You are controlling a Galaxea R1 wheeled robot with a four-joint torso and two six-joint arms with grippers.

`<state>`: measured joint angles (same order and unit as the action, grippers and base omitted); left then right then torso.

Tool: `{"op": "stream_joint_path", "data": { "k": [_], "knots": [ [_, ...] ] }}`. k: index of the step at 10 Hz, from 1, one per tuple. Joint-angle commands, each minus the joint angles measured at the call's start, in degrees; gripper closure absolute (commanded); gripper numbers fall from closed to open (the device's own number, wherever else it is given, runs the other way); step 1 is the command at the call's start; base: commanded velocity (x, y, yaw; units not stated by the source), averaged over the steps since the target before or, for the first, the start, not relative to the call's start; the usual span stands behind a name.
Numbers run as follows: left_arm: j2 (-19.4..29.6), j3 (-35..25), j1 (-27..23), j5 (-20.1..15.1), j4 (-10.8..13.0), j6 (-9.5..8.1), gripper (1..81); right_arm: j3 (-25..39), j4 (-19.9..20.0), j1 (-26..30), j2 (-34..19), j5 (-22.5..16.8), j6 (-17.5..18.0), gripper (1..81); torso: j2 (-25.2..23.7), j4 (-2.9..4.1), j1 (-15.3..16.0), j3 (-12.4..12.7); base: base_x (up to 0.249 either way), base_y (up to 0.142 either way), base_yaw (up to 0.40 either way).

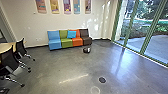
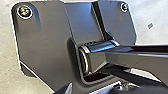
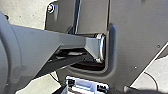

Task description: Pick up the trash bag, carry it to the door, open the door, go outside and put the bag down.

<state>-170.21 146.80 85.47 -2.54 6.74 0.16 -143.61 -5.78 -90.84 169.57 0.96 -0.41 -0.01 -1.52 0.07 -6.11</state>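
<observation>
On the floor in front of the sofa's right end, in the head view, lies a small dark bundle with a white patch; I cannot tell for sure that it is the trash bag. Green-framed glass panels run along the right side, with paving and plants outside; which of them is the door is unclear. The left wrist view has my own dark plate and jointed bar, and so does the right wrist view. I cannot make out how either gripper stands or whether it holds anything.
A sofa of blue, green, orange and brown seats stands against the far wall, with a blue cushion on it. Black wheeled chairs and a light table are at the left. A dark round plate is set in the floor.
</observation>
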Motion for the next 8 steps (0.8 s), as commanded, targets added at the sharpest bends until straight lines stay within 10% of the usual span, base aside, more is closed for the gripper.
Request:
{"op": "stream_joint_path", "data": {
  "k": [1,8],
  "knots": [
    [0.4,-0.4,-1.9,-3.3,0.6,0.37,1.0,0.7,-1.2,0.8,0.3,-3.5,-0.6,1.0,0.0,0.0,0.0,0.0,0.072,0.0,0.0],
    [0.6,-0.4,-1.9,-3.3,0.7,0.37,1.0,0.7,-1.3,0.6,0.5,-3.5,-0.7,1.0,0.0,0.0,0.0,0.0,0.106,0.0,0.0]
  ]
}}
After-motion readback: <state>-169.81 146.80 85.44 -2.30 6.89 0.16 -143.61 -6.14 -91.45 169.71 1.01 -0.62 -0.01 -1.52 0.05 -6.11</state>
